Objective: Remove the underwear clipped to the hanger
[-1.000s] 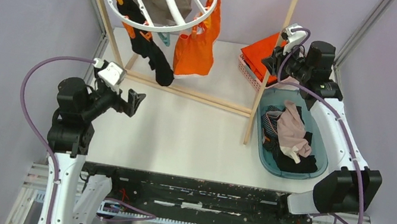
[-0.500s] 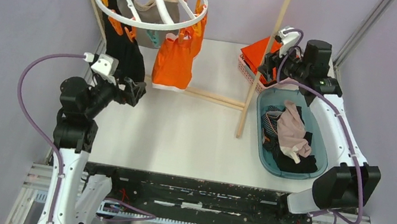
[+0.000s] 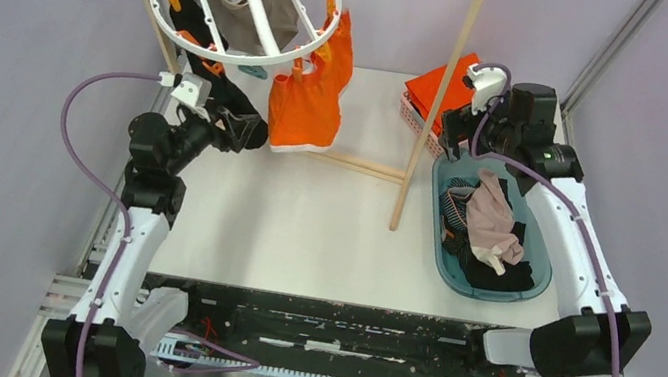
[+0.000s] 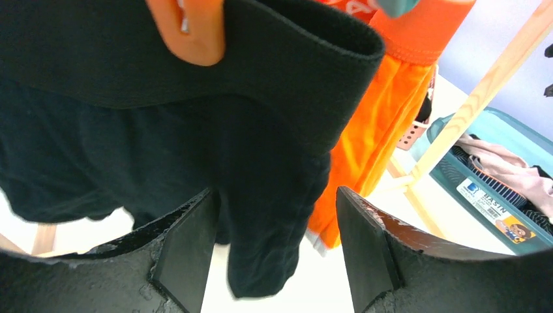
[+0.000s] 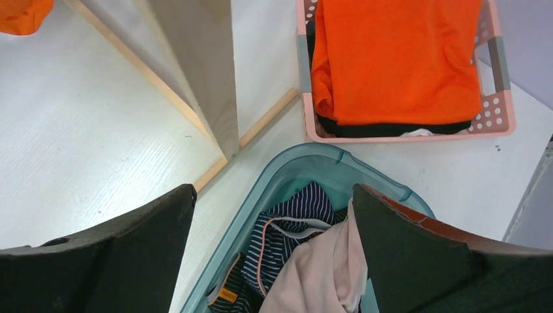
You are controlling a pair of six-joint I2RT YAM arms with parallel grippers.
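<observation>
The white ring hanger [image 3: 229,58] hangs at the back left with orange pegs [image 4: 189,32]. Three pieces of underwear are clipped to it: black [image 3: 196,25], beige-grey [image 3: 252,26] and bright orange with white trim [image 3: 307,108]. My left gripper [image 3: 241,126] is raised to the lower part of the black underwear [image 4: 261,163]. In the left wrist view the jaws of this gripper [image 4: 277,254] stand open on either side of the cloth, with a gap at the right pad. My right gripper [image 3: 450,131] is open and empty above the teal basin [image 5: 287,163].
A wooden-post frame [image 3: 441,94] carries the hanger; its base bar [image 3: 354,163] lies across the table. The teal basin [image 3: 547,268] at the right holds striped, pink and black clothes. Behind it a pink basket [image 5: 502,114] holds a folded orange cloth [image 5: 398,59].
My left arm has reached forward until the black underwear lies between its jaws, which have narrowed a little. The right gripper has opened wide. The hanger has swung.
</observation>
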